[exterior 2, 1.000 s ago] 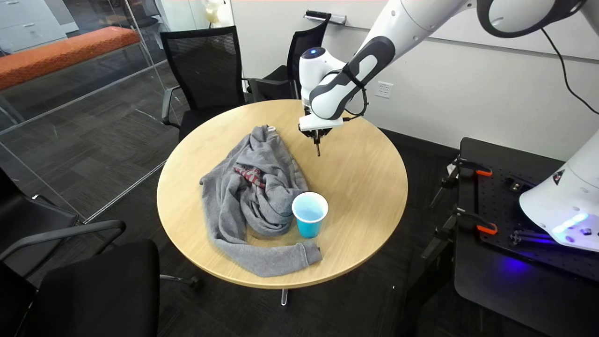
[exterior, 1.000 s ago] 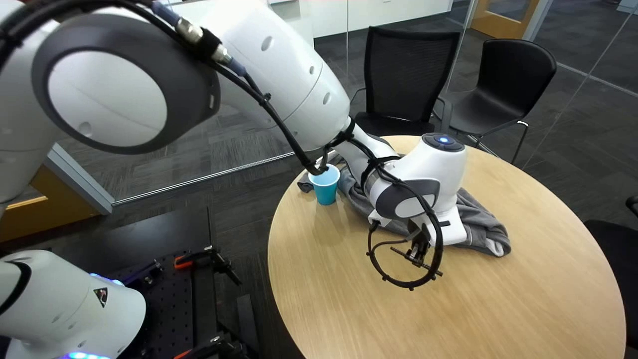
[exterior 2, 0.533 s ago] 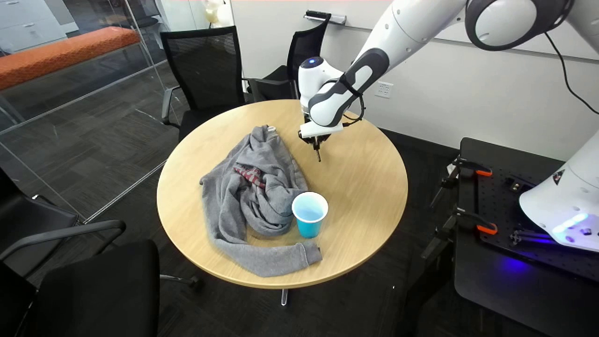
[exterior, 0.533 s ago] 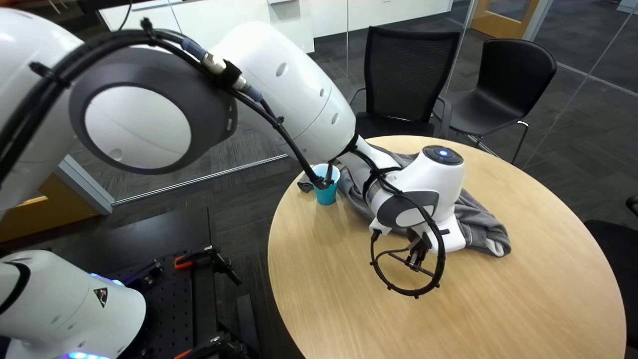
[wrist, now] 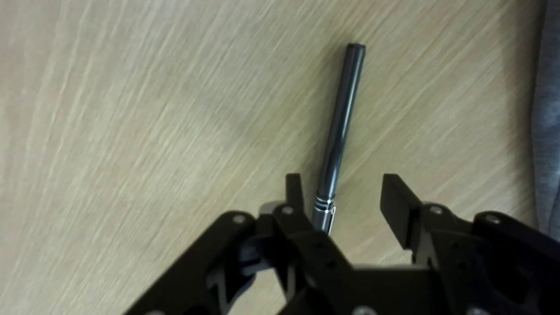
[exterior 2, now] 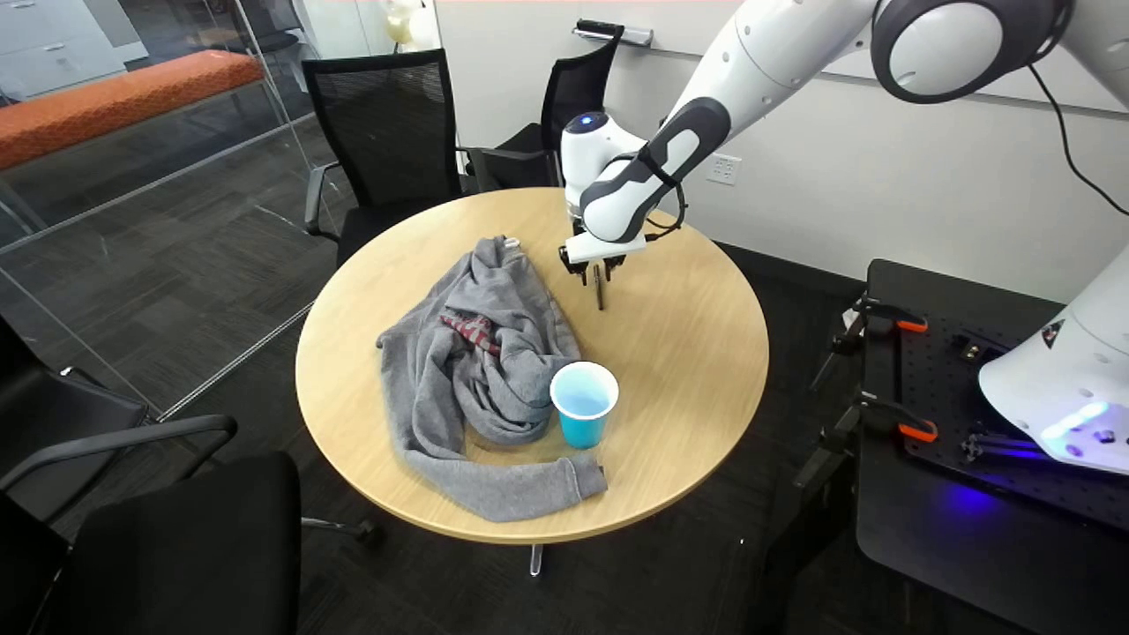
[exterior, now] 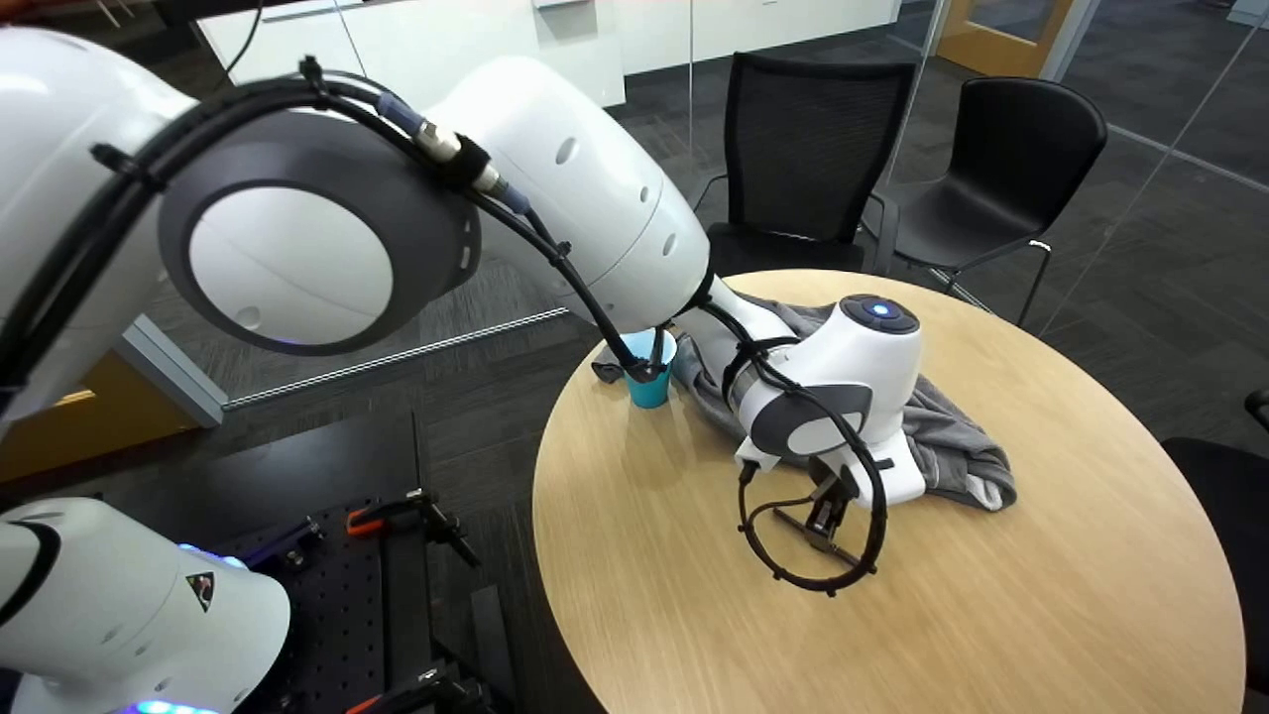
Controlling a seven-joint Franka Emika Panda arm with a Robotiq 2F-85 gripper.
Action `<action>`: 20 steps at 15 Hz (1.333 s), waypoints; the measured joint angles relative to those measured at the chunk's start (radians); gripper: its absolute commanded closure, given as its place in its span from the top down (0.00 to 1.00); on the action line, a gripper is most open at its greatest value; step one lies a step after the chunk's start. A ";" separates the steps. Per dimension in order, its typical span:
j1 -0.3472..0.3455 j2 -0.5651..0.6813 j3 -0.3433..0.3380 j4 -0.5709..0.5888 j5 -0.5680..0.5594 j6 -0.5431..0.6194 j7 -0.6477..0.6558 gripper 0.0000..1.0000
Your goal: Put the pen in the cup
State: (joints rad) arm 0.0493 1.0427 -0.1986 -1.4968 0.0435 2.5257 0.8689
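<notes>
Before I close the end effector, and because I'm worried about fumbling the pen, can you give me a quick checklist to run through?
1. End effector open: ok, its fingers stand apart in the wrist view.
2. Pen between the fingers: ok, its clip end runs between them in that view.
3. Pen centred: not ok, in that picture it lies nearer the finger on the picture's left.
4. Fingers low enough to grip: cannot tell, their height relative to the pen is unclear.
5. Grey cloth apart from the pen: ok, bare table shows between them.
6. Cup upright, mouth up: ok, in an exterior view.
</notes>
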 measured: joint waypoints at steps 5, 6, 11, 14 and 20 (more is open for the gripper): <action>0.014 -0.026 -0.013 -0.052 0.000 0.014 0.003 1.00; 0.022 -0.044 -0.019 -0.083 0.000 0.027 0.003 1.00; 0.091 -0.173 -0.059 -0.303 0.000 0.159 0.005 1.00; 0.151 -0.264 -0.099 -0.449 0.000 0.235 0.024 1.00; 0.218 -0.465 -0.141 -0.670 -0.003 0.241 0.028 1.00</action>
State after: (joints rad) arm 0.2673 0.5774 -0.3391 -2.1672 0.0405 2.7667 0.8964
